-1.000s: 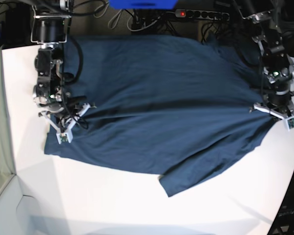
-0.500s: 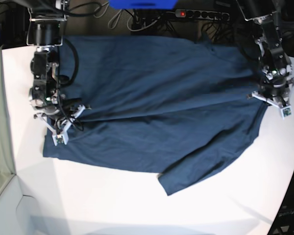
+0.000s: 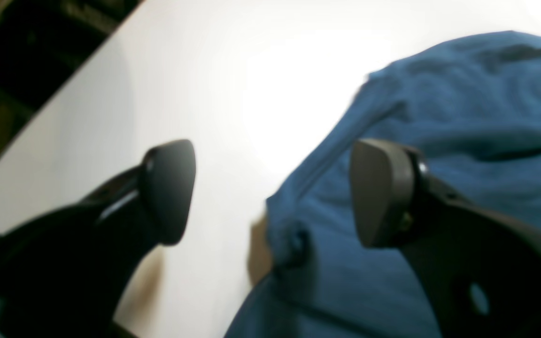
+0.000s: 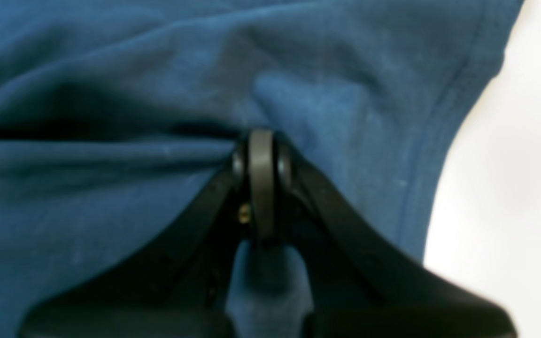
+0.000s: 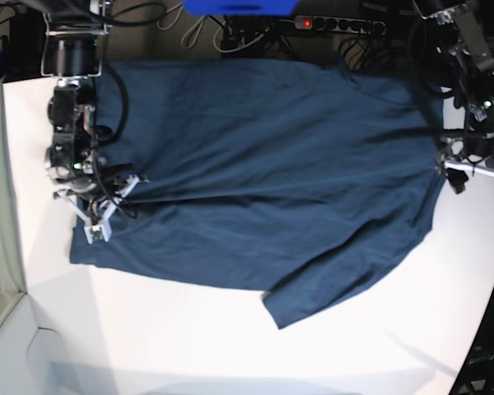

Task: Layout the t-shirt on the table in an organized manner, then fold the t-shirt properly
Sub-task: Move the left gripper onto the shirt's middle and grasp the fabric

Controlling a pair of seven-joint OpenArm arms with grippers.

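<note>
The dark navy t-shirt (image 5: 263, 164) lies spread across the white table (image 5: 148, 329), with one sleeve (image 5: 313, 292) pointing to the front. My right gripper (image 5: 119, 197) is shut on a pinched fold near the shirt's right edge; the right wrist view shows its closed tips (image 4: 261, 155) in the blue cloth (image 4: 111, 197), with a hem beside them. My left gripper (image 5: 471, 174) is open and empty just off the shirt's left edge. In the left wrist view its fingers (image 3: 169, 188) stand wide apart, and the gripper (image 3: 273, 192) straddles the shirt's edge (image 3: 439, 117) over bare table (image 3: 204, 70).
A power strip (image 5: 337, 23) with a red light, loose cables and a blue object (image 5: 239, 6) lie behind the table's back edge. The table's curved edge (image 5: 490, 280) runs close past my left gripper. A pale grey panel (image 5: 0, 329) stands at the front right.
My left gripper has let go of the shirt's left edge, opened and moved a little, off the cloth. My right gripper still holds its fold and has hardly moved, and the shirt lies much as before.
</note>
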